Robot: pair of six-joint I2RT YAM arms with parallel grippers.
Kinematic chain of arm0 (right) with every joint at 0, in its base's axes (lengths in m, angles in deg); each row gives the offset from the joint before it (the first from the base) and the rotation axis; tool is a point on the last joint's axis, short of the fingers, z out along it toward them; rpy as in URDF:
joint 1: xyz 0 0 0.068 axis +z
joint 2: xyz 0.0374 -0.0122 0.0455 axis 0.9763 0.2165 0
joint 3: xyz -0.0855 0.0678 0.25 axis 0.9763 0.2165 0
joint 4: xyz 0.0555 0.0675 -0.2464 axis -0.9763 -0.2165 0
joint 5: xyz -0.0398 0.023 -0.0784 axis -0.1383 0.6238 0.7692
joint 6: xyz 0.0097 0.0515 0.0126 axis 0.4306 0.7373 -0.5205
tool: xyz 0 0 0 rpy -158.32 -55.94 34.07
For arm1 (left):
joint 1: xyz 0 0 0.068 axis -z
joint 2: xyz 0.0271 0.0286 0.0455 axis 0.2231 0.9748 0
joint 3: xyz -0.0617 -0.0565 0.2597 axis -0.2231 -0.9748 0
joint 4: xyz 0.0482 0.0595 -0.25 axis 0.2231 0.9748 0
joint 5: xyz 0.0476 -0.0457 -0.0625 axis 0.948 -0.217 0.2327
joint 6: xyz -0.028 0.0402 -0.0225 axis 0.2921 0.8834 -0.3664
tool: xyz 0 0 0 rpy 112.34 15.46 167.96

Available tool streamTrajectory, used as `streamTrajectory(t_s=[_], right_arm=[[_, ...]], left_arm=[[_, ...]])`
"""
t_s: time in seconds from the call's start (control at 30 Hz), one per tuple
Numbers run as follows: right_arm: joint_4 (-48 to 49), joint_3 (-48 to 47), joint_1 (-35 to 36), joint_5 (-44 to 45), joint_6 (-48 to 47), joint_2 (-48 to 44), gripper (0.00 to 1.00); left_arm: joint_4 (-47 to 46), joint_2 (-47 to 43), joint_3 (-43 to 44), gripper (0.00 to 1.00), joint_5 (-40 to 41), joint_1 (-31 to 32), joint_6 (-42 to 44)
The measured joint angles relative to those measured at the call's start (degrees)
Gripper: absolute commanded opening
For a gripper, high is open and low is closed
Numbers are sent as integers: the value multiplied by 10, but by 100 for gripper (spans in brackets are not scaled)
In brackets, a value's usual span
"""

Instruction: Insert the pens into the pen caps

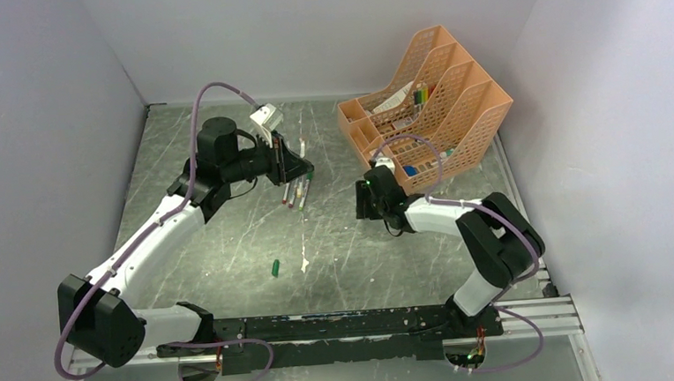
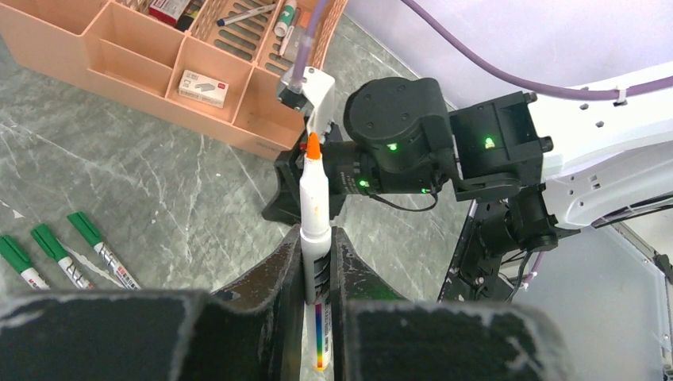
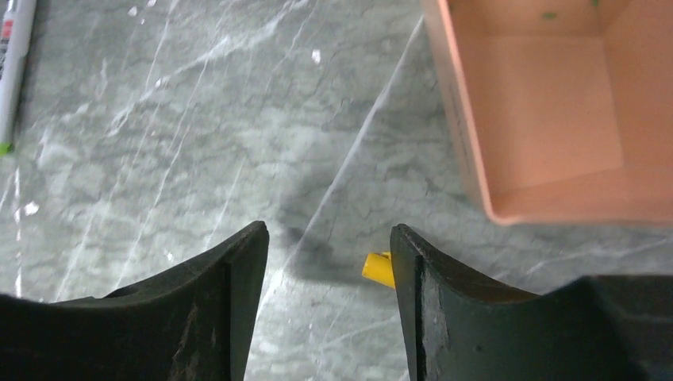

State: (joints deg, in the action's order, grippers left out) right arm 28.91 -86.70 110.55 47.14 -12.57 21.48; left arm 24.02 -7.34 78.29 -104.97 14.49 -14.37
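Leftmost, capped pens [image 2: 51,252]: three white pens lie side by side on the table [image 1: 230,241], each already wearing a dark green cap. I judge these done.
Left gripper [image 2: 316,242]: clamped tight on one pen, which it holds clear of the table.
Held pen [image 2: 315,198]: white barrel sticking out past the fingertips, bare orange tip pointing toward the right arm [image 2: 397,151]. It has no cap yet, so I read it as the pen being worked on now.
Loose cap [image 1: 275,268]: one dark green cap lies alone on the table, nearer me than the pens and well apart from both grippers.
White scrap [image 1: 304,265]: just right of that cap.
Right gripper [image 3: 327,234]: jaws wide apart with nothing between them, over the table beside the organiser's corner.
Yellow bit [image 3: 379,268]: a small yellow piece peeks out beside one finger [image 3: 417,309]. I cannot tell what it is.
Organiser [image 1: 476,138]: peach plastic desk organiser at far right, holding assorted stationery.
Pens and caps, counted: three pens capped, one uncapped in the grip, at least one loose cap. By my judgement one insertion remains, as far as these views show.
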Motion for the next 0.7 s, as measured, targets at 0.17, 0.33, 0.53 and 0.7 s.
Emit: streamTrajectory(t_s=[0.17,0.33,0.53,0.7], right_arm=[[6,40,0,-34,18,-42,55],[5,79,0,-50,35,-92,55],[-12,92,1,-47,42,-141,51],[-34,90,0,-18,59,-200,41]], left_arm=[[-3,0,-2,7,-2,-2,-4],[-5,0,-4,7,-3,-3,-6],[-8,0,-4,7,-6,-3,-10],[-8,0,-4,7,-6,-3,-10]])
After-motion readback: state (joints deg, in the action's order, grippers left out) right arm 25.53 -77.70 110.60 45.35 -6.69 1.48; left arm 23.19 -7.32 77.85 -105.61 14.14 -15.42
